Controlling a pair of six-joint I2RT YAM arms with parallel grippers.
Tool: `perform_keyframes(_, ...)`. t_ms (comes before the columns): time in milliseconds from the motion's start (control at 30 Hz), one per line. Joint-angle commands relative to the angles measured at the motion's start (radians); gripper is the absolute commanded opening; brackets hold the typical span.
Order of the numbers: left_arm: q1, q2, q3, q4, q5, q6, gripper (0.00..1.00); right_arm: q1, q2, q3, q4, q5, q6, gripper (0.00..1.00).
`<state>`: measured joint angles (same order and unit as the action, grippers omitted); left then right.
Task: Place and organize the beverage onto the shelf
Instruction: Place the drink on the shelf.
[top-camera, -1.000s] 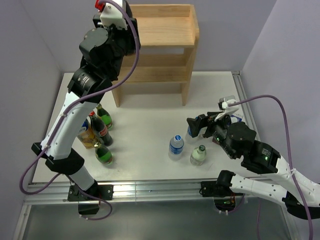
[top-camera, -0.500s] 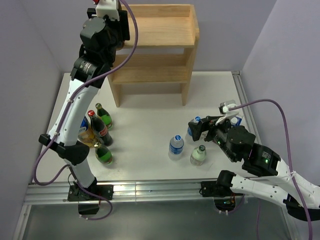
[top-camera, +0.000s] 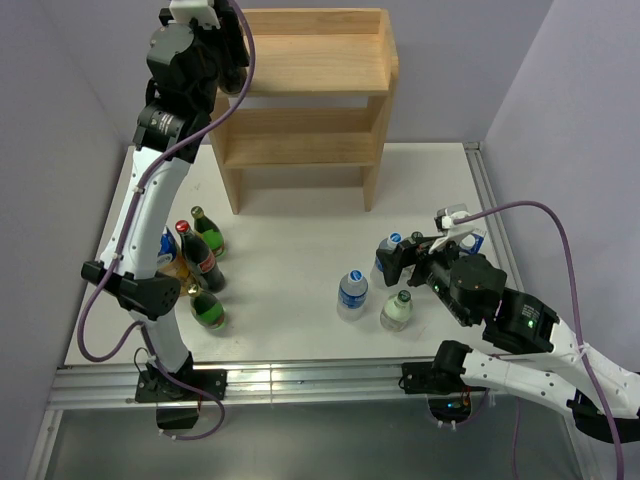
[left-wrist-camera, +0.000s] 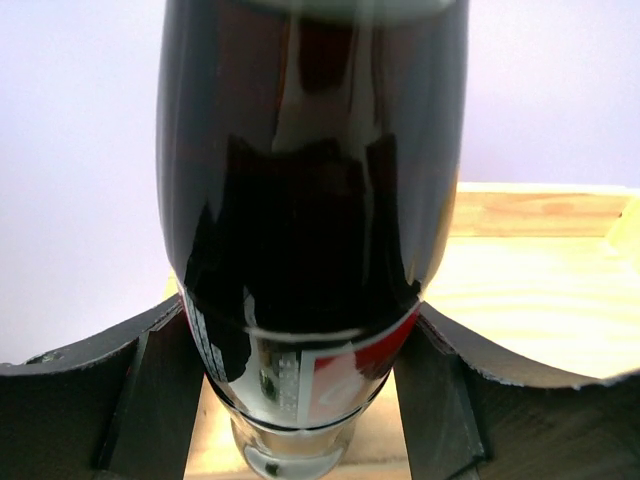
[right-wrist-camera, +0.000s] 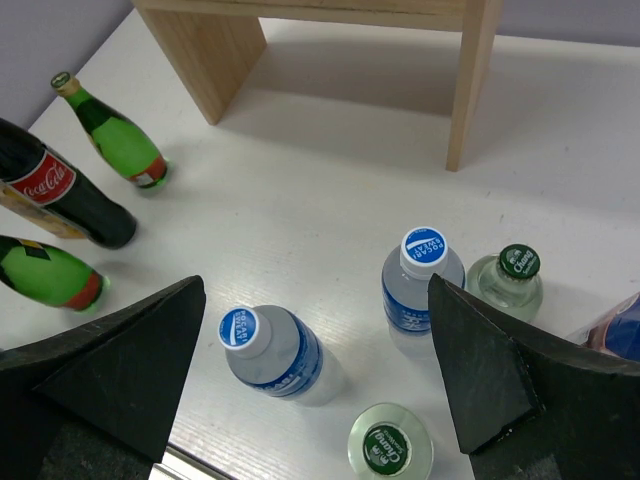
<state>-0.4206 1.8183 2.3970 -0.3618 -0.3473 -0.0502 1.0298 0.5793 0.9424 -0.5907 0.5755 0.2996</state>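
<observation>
Left wrist view: our left gripper (left-wrist-camera: 300, 400) is clenched on the dark cola bottle (left-wrist-camera: 310, 200), its long axis running out past our fingers (left-wrist-camera: 140, 400), with the shelf (left-wrist-camera: 530, 280) top board just beyond and right. Our right gripper (right-wrist-camera: 315, 290) hangs spread, grasping nothing, over water bottles (right-wrist-camera: 272, 350).

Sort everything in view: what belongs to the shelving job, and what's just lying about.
Job: shelf; held bottle in left gripper; cola bottle; green bottles; blue-cap bottles; green-cap bottles.

Lying about: blue-and-orange item at the right wrist view's edge, too cropped to identify.
</observation>
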Motion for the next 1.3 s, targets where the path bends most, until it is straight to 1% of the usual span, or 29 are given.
perform_keyframes(0, 0.025, -0.008, 0.087, 0.205, 0.048, -0.034, 0.10, 0.003, -0.010, -0.008, 0.020, 0.000, 0.016, 0.99)
perform_keyframes(133, 0.029, 0.015, 0.091, 0.204, 0.062, -0.025, 0.18, 0.003, -0.012, -0.019, 0.025, 0.000, 0.015, 0.99)
perform_keyframes(233, 0.031, 0.027, 0.077, 0.207, 0.064, -0.014, 0.20, 0.003, -0.016, -0.025, 0.026, 0.001, 0.013, 0.99)
perform_keyframes(333, 0.031, 0.041, 0.073, 0.216, 0.073, 0.001, 0.21, 0.003, -0.019, -0.030, 0.028, 0.003, 0.012, 0.99)
perform_keyframes(400, 0.031, 0.053, 0.070, 0.221, 0.070, 0.007, 0.17, 0.003, -0.022, -0.030, 0.028, 0.004, 0.007, 0.99)
perform_keyframes(467, 0.031, 0.059, 0.059, 0.234, 0.071, 0.013, 0.17, 0.003, -0.024, -0.031, 0.028, 0.003, 0.006, 0.99)
perform_keyframes(567, 0.031, 0.076, 0.050, 0.242, 0.077, 0.018, 0.13, 0.003, -0.027, -0.031, 0.028, 0.003, 0.006, 0.99)
perform_keyframes(600, 0.031, 0.076, 0.039, 0.259, 0.079, 0.016, 0.09, 0.003, -0.029, -0.033, 0.028, 0.003, 0.006, 0.99)
perform_keyframes(700, 0.031, 0.059, -0.028, 0.314, 0.085, 0.015, 0.04, 0.003, -0.036, -0.039, 0.031, 0.000, 0.003, 0.99)
perform_keyframes(767, 0.031, 0.059, -0.058, 0.337, 0.091, 0.019, 0.04, 0.003, -0.039, -0.042, 0.032, 0.001, -0.001, 0.99)
perform_keyframes(933, 0.046, 0.136, 0.022, 0.342, 0.093, 0.024, 0.02, 0.003, -0.041, -0.047, 0.029, -0.006, -0.002, 0.99)
perform_keyframes(1067, 0.071, 0.164, 0.021, 0.353, 0.117, 0.010, 0.02, 0.003, -0.050, -0.063, 0.040, -0.019, 0.003, 0.99)
perform_keyframes(1167, 0.100, 0.183, 0.007, 0.414, 0.143, -0.005, 0.02, 0.003, -0.049, -0.070, 0.052, -0.029, -0.001, 0.99)
perform_keyframes(1200, 0.101, 0.203, 0.008, 0.419, 0.148, -0.004, 0.00, 0.003, -0.047, -0.065, 0.052, -0.031, -0.001, 0.99)
perform_keyframes(1267, 0.109, 0.242, 0.033, 0.419, 0.157, 0.000, 0.00, 0.003, -0.041, -0.062, 0.048, -0.032, -0.002, 0.99)
